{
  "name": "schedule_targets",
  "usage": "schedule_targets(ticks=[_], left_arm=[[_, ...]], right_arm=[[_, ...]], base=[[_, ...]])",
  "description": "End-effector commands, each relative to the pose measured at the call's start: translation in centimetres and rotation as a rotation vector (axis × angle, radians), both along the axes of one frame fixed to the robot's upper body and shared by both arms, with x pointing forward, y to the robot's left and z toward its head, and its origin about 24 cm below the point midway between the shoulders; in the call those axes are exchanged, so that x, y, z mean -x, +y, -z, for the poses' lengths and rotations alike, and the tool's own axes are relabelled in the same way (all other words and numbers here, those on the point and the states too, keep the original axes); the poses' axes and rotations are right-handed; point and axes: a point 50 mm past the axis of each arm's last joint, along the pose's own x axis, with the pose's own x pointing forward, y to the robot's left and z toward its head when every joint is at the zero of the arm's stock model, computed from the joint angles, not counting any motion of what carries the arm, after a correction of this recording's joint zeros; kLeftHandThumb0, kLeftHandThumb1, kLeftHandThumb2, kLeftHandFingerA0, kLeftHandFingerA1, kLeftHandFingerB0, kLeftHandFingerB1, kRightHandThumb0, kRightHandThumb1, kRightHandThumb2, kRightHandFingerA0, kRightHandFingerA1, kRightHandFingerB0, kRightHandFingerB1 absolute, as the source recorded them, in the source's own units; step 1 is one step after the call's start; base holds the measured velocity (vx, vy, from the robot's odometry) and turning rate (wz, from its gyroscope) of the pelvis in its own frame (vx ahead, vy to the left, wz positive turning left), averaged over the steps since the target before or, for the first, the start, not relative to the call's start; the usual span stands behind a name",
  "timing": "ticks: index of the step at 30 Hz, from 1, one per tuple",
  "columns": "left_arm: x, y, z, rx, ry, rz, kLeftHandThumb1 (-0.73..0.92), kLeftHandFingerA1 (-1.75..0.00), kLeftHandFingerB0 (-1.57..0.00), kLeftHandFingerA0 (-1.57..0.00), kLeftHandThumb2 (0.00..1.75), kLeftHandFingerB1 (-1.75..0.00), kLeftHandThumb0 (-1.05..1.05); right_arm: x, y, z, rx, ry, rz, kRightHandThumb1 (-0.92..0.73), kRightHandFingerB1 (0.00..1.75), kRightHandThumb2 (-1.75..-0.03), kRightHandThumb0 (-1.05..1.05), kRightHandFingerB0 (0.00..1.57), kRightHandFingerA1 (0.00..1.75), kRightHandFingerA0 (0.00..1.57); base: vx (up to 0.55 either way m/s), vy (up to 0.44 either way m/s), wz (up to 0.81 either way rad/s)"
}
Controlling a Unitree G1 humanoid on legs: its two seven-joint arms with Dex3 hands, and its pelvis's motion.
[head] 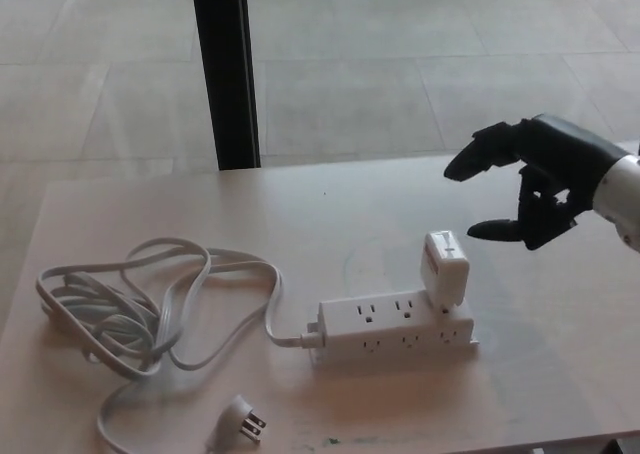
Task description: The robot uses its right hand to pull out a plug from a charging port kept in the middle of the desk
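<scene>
Right hand (535, 189) is hovering with fingers (480, 157) spread, empty. The adapter (445, 267) looks light, rigid, smooth; I'd be pinching its flat sides while the power strip (395, 327) probably lifts.

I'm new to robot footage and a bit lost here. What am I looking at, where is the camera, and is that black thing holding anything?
The camera sits on a humanoid robot's head, looking down at a desk. The black thing is the robot's right hand, with a thumb and two thick fingers. It is open and holds nothing, hovering above and to the right of a white plug. That plug sits in a white power strip near the desk's middle. The strip's cord lies looped on the left, ending in its own loose plug. The left hand is out of view.
</scene>
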Motion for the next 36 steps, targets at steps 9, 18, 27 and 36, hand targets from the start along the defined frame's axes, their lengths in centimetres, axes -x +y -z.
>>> schedule_targets(ticks=[9,18,27,36], left_arm=[[-0.2,0.7,-0.7,-0.017,-0.015,-0.011,0.54,-0.59,-0.65,-0.84,0.57,-0.41,-0.53],[0.0,0.6,-0.5,-0.016,-0.012,-0.011,0.55,-0.56,-0.68,-0.83,0.57,-0.42,-0.52],[0.1,0.5,-0.4,-0.025,-0.007,-0.008,0.55,-0.56,-0.67,-0.83,0.57,-0.41,-0.51],[0.2,0.3,-0.3,-0.009,-0.004,0.001,0.57,-0.53,-0.66,-0.83,0.58,-0.41,-0.52]], right_arm=[[0.9,1.5,2.9,0.229,0.206,-0.072,-0.52,0.32,-0.60,-0.82,0.27,1.49,0.75],[1.0,0.1,3.7,0.339,0.248,-0.036,-0.47,0.40,-0.84,-0.91,0.17,1.37,0.89],[0.7,0.2,2.8,0.343,0.205,-0.032,-0.57,0.32,-0.61,-0.83,0.23,1.47,0.67],[0.2,2.0,2.6,0.294,0.133,-0.043,-0.54,0.37,-0.63,-0.83,0.30,1.74,0.73]], base=[[0.00,0.000,0.00],[0.00,0.000,0.00],[0.00,0.000,0.00],[0.00,0.000,0.00]])
